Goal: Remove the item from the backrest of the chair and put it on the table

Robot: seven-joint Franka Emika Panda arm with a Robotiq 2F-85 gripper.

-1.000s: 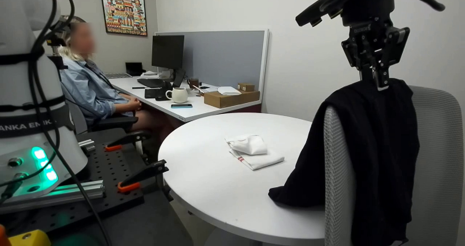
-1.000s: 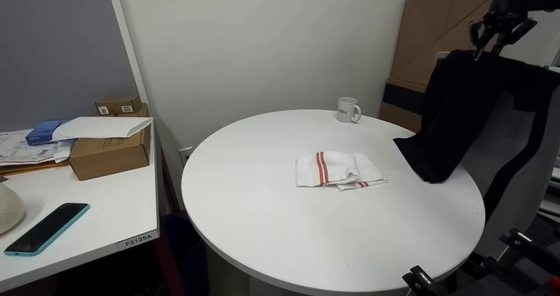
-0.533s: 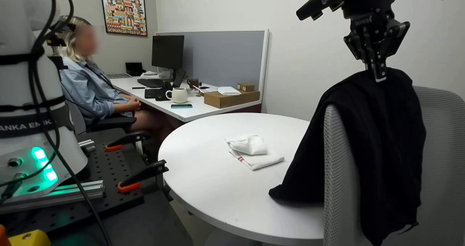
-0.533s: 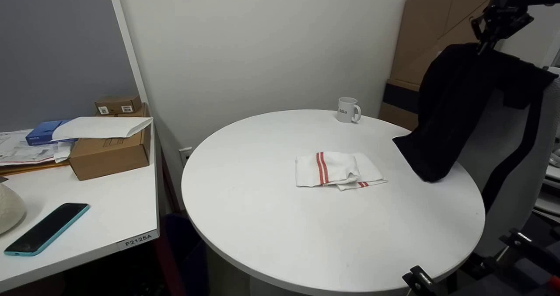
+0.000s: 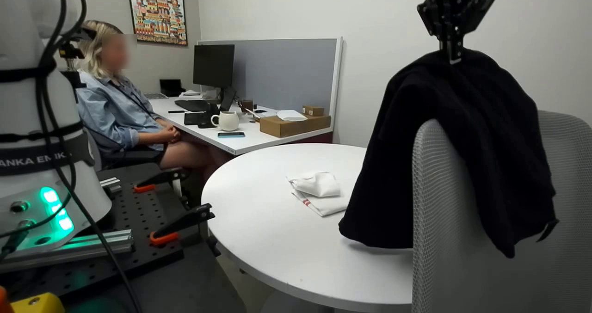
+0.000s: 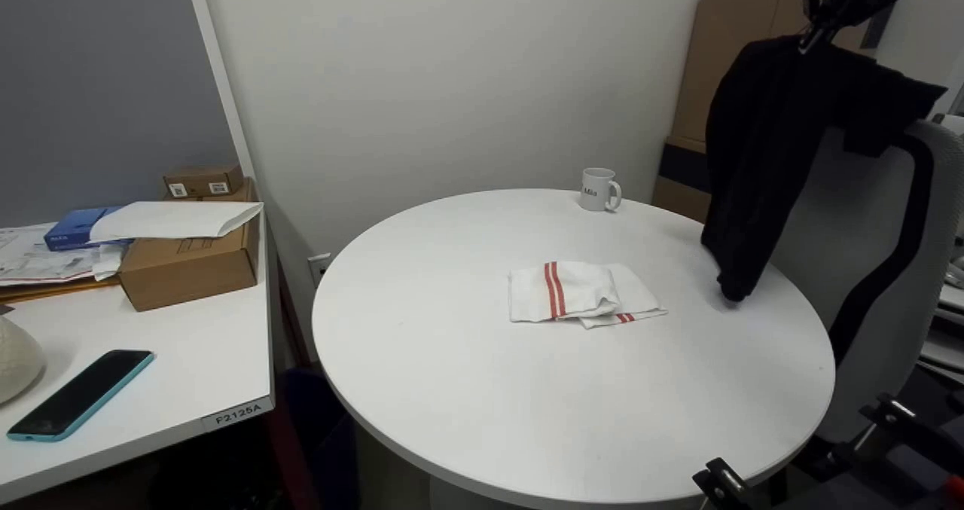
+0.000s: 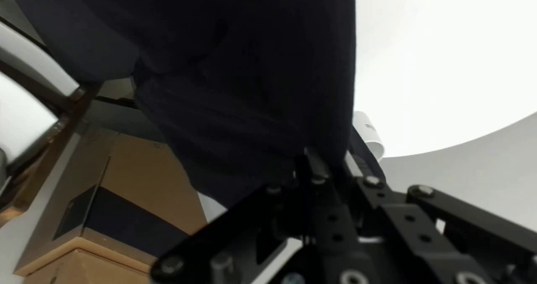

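The black cloth item [image 5: 462, 114], perhaps a garment, drapes over the backrest of the grey mesh chair [image 5: 437, 230]. My gripper [image 5: 451, 56] is shut on the top of the cloth and holds it up in a peak above the backrest. In an exterior view the gripper [image 6: 815, 39] also pinches the cloth [image 6: 772, 141]. One side hangs behind the chair; the other hangs low over the round white table [image 6: 542, 404], its hem at or just above the surface. In the wrist view the cloth [image 7: 251, 78] runs between the fingertips [image 7: 331, 160].
A folded white towel with red stripes [image 6: 565, 291] lies mid-table. A white mug [image 6: 597, 189] stands at the table's far edge. Cardboard boxes [image 6: 742, 65] stand behind the chair. A desk [image 5: 203, 128] with a seated person [image 5: 125, 114] is farther back.
The gripper has closed on the cloth, risen and shifted toward the table. The cloth is lifted with it; its end behind the chair is higher and its table-side hem has risen slightly.
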